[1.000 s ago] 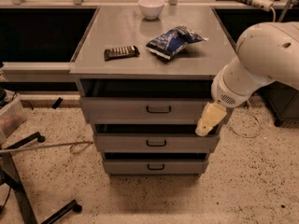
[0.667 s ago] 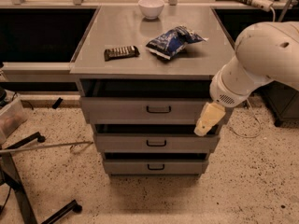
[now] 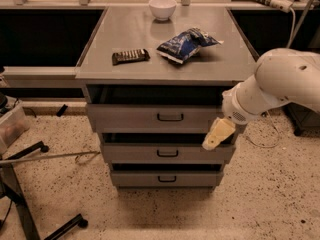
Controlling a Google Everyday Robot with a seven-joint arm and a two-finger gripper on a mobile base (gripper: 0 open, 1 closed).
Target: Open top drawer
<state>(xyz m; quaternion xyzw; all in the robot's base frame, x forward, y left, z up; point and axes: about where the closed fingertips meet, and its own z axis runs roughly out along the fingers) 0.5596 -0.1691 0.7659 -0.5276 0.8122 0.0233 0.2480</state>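
Note:
The top drawer (image 3: 130, 118) is the widest of three grey drawers under the grey cabinet top. Its long flat front carries a small black loop handle (image 3: 170, 117) at centre. The front stands a little forward of the cabinet, with a dark gap above it. My gripper (image 3: 216, 135) hangs from the white arm (image 3: 280, 86) at the right end of the drawer front, to the right of the handle and slightly below it. Its cream fingers point down and left, in front of the gap between the top and middle drawers.
Two narrower drawers (image 3: 165, 154) (image 3: 165, 178) sit below. On the cabinet top (image 3: 120, 31) lie a dark snack bar (image 3: 130, 56), a blue chip bag (image 3: 186, 44) and a white bowl (image 3: 162, 7). A metal stand (image 3: 30, 184) is at the left on the speckled floor.
The arm and gripper have shifted slightly to the left and down along the drawer front. The drawers have not moved.

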